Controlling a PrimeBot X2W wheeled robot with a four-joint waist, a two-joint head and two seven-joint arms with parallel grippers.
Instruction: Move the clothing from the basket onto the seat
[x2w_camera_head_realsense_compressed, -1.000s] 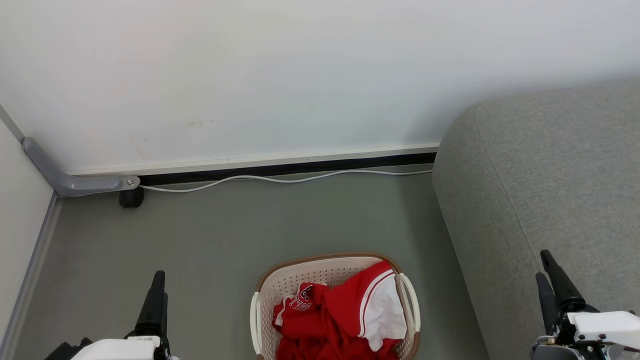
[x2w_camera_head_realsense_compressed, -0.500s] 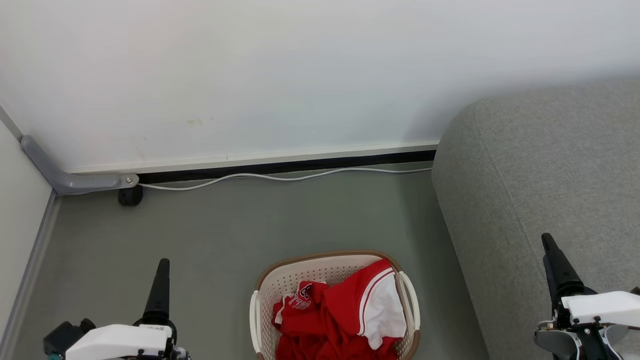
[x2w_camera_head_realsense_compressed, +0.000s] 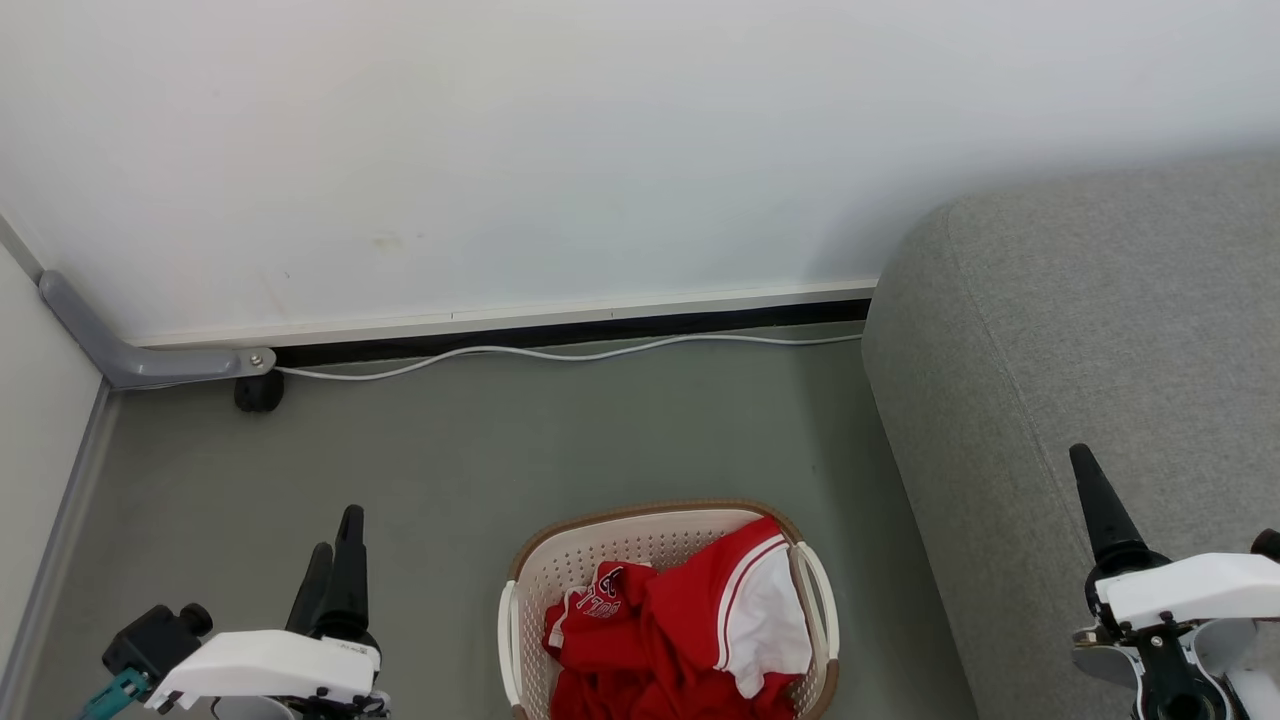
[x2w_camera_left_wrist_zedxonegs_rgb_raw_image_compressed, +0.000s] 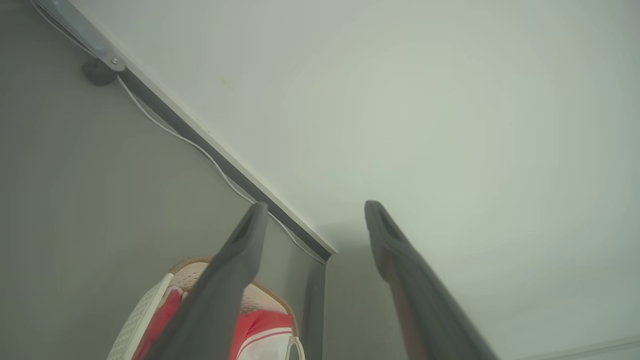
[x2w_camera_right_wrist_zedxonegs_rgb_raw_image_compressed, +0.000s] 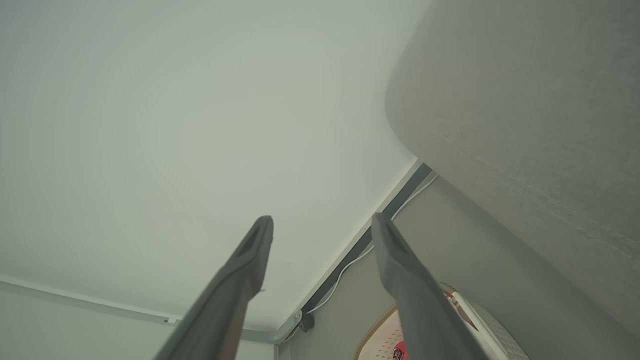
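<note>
The basket (x2w_camera_head_realsense_compressed: 560, 575), cream-white with a brown rim, stands on the grey floor at the bottom middle of the head view. Red clothing (x2w_camera_head_realsense_compressed: 690, 630) with a white panel and white lettering fills it. The grey seat (x2w_camera_head_realsense_compressed: 1080, 330) rises just right of the basket. My left gripper (x2w_camera_head_realsense_compressed: 336, 530) hangs open left of the basket, fingers pointing at the wall. My right gripper (x2w_camera_head_realsense_compressed: 1082, 460) is open above the seat's front. In the left wrist view the left gripper (x2w_camera_left_wrist_zedxonegs_rgb_raw_image_compressed: 316, 206) holds nothing, with the basket (x2w_camera_left_wrist_zedxonegs_rgb_raw_image_compressed: 150, 310) and clothing (x2w_camera_left_wrist_zedxonegs_rgb_raw_image_compressed: 260, 325) low down. The right gripper (x2w_camera_right_wrist_zedxonegs_rgb_raw_image_compressed: 321, 218) is likewise empty beside the seat (x2w_camera_right_wrist_zedxonegs_rgb_raw_image_compressed: 525, 100).
A white wall closes the far side, with a dark baseboard gap and a white cable (x2w_camera_head_realsense_compressed: 560, 355) along it. A grey bracket (x2w_camera_head_realsense_compressed: 120, 350) and a small black knob (x2w_camera_head_realsense_compressed: 258, 392) sit in the left corner. Open floor (x2w_camera_head_realsense_compressed: 500, 450) lies between wall and basket.
Both grippers have risen and reached further forward. The left one has shifted right towards the basket and turned, so both its fingers show. Basket and clothing have not moved.
</note>
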